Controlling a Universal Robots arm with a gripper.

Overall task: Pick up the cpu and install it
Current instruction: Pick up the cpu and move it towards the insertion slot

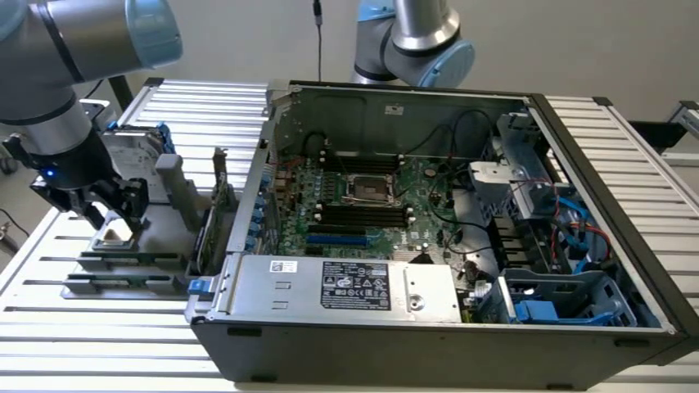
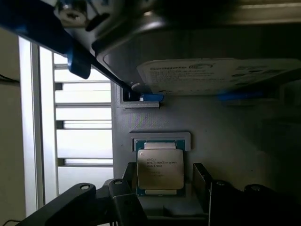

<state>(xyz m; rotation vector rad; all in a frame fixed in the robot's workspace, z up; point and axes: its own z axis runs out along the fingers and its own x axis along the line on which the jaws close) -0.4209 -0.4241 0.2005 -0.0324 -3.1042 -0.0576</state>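
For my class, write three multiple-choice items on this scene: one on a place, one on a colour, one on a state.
1. Where does the cpu lie?
A) in the motherboard socket
B) in the grey holder beside the computer case
C) on the floor

2. What colour is the cpu's top?
A) red
B) silver
C) green

3. How is the gripper?
A) shut on a cable
B) shut, empty
C) open, astride the cpu

Key: B, it sits outside the case; B, its metal lid is silver; C, the jaws stand apart around it.
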